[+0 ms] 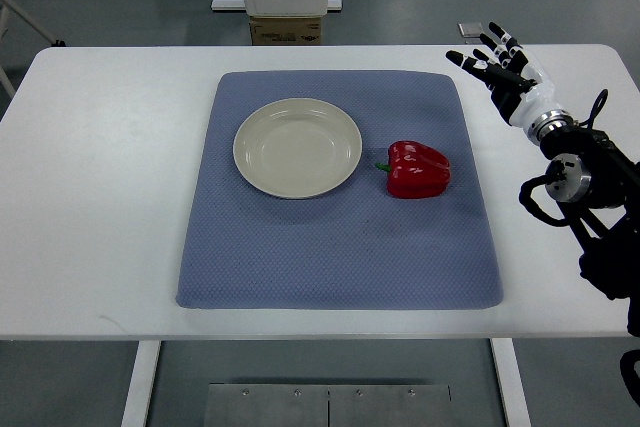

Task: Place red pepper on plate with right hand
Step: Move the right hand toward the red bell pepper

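Observation:
A red pepper (417,169) with a green stem lies on its side on the blue mat (340,237), just right of a cream plate (297,147). The plate holds nothing. My right hand (492,61) is above the table's far right corner, up and to the right of the pepper, apart from it. Its fingers are spread and it holds nothing. The left arm is out of view.
The white table (100,197) carries the mat in its middle. A cardboard box (286,29) and a white stand sit on the floor beyond the far edge. My right arm (590,197) with black cables hangs over the right edge.

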Robot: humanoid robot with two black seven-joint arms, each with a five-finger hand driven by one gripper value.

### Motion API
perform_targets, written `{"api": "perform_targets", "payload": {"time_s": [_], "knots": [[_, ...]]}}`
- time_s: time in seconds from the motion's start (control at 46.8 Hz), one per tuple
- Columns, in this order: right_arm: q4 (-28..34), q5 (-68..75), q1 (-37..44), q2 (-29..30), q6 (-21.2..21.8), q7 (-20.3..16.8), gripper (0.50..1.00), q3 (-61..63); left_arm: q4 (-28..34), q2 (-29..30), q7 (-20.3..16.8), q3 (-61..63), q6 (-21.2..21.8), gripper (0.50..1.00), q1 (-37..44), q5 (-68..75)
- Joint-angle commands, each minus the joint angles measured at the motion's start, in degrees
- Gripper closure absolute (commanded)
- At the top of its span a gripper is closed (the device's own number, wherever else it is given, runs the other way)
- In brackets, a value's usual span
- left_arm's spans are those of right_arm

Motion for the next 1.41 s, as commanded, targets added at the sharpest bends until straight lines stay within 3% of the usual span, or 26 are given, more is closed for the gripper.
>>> {"api": "perform_targets", "payload": {"time_s": [0.0,0.235,0.919,1.111,1.389], "knots": [[-0.72,0.0,0.3,0.09,0.0,-0.01,0.5,0.02,0.0,0.0,0.0,0.0,0.0,0.5,0.0,-0.01],[-3.89,1.93,2.58,0.35,-0.09,-0.01,0.5,0.11,0.0,0.0,0.0,0.0,0.0,0.5,0.0,-0.01],[-4.24,3.69,2.67,-1.22,0.44,0.34,0.5,-4.72,0.0,0.0,0.0,0.0,0.0,0.5,0.0,-0.01],[-3.89,3.52,3.99,-4.74,3.6,4.21,0.5,-13.69,0.0,0.0,0.0,0.0,0.0,0.5,0.0,-0.01],[-1.7,2.9,6.98,-9.4,8.69,4.56,0.509,-21.51,0.0,0.0,0.0,0.0,0.0,0.5,0.0,-0.01]]}}
